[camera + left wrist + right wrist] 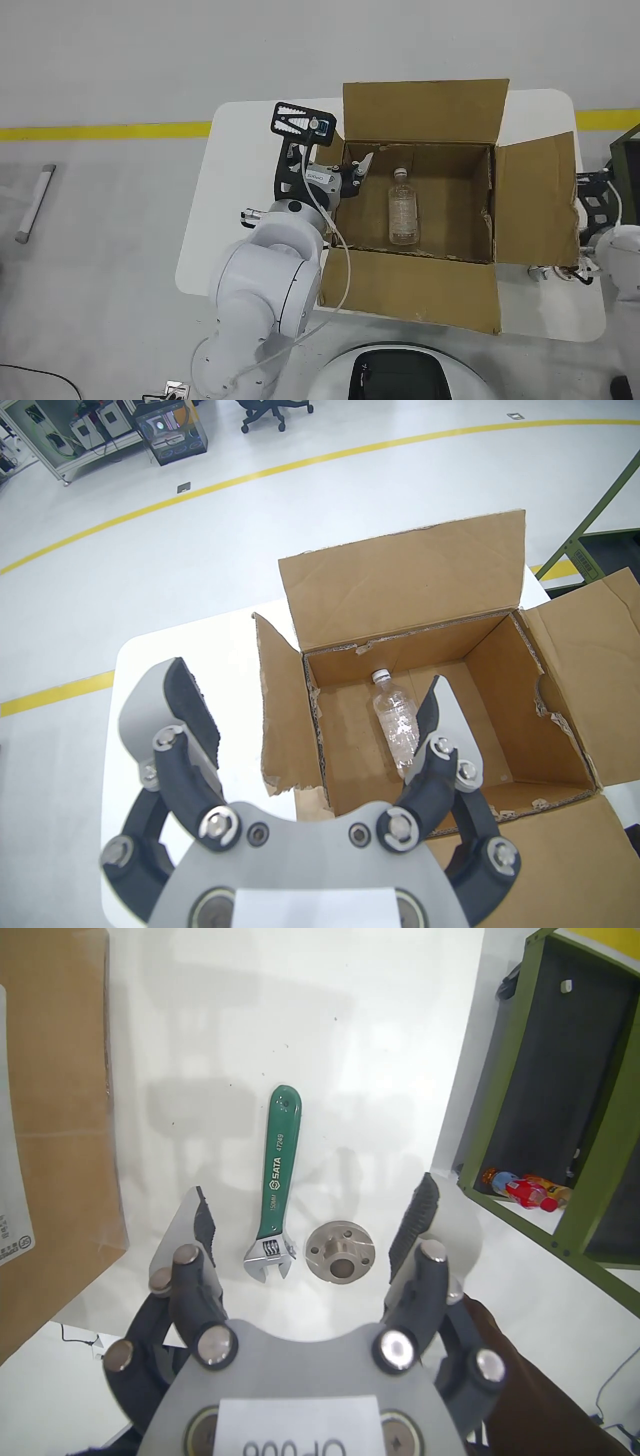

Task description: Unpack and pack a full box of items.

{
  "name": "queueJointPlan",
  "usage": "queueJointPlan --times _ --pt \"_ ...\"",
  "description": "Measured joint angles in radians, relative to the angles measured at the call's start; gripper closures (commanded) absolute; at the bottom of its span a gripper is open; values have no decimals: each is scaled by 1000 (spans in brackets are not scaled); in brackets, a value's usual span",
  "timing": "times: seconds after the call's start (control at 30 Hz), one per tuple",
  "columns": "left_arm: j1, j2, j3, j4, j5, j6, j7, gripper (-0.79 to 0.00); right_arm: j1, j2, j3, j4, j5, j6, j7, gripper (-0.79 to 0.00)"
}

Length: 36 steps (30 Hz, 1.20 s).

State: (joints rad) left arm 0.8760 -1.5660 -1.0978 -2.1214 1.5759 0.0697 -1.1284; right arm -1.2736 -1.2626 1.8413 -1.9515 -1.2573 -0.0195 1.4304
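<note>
One clear bottle (396, 720) lies sideways in the box (505, 710) (likely light, slippery, crushable), best pinched gently across its middle by the left end effector (308, 672), spread wide and empty.

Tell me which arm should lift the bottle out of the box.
Left, probably: the left gripper hangs open at the box rim near the bottle; the right gripper is outside, over the wrench and flange.
</note>
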Motion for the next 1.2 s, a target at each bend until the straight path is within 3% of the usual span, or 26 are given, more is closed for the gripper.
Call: queueJointPlan --times 0.03,0.2,1.2 --pt "0 0 0 0 0 0 0 -785 0 1 -3 5 1 1 0 -391" --pt "0 0 0 0 0 0 0 -785 3 4 -26 33 4 9 -15 -326" --pt "0 0 0 0 0 0 0 -785 -1 23 -118 101 -39 41 -57 -256"
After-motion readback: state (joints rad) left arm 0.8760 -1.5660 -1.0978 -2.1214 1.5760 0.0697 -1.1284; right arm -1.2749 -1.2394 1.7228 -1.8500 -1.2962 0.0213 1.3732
